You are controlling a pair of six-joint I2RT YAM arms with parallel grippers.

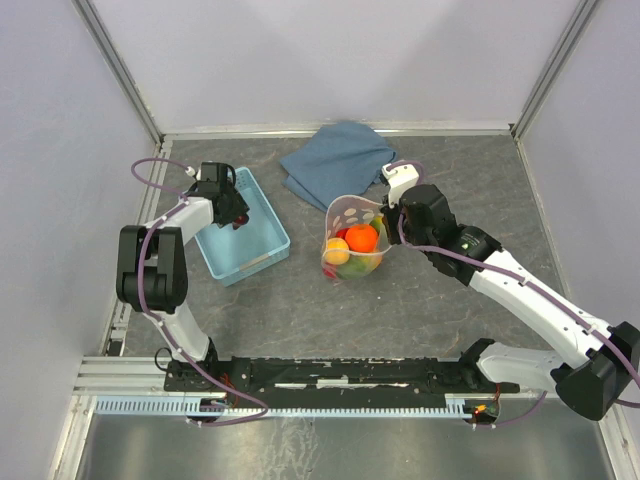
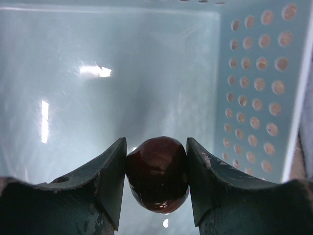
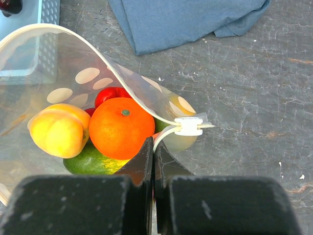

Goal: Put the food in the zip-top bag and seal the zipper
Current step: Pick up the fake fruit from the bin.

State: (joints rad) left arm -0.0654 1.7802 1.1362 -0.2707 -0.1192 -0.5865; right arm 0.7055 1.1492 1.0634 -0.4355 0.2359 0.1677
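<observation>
At the lower centre of the right wrist view, the right gripper [image 3: 154,161] is pinching its jaws fully together on the rim of the zip-top bag [image 3: 58,63]. This is probably holding the mouth up and open for loading. Just beyond, an orange fruit [image 3: 121,128], a yellow fruit [image 3: 58,129], a green fruit [image 3: 90,164] and a red fruit [image 3: 111,93] are lying inside the bag. The zipper [image 3: 122,81] is gaping unsealed, with its white slider [image 3: 188,126] at the right end.

In the left wrist view, the left gripper [image 2: 156,147] is clasping a dark purple fruit [image 2: 157,174], both fingers touching it, inside the light-blue basket [image 2: 254,98].

From overhead, the left arm is standing folded at left with its elbow raised. The right arm is stretching diagonally from lower right towards the centre. A blue cloth [image 1: 335,160] is lying beyond.
</observation>
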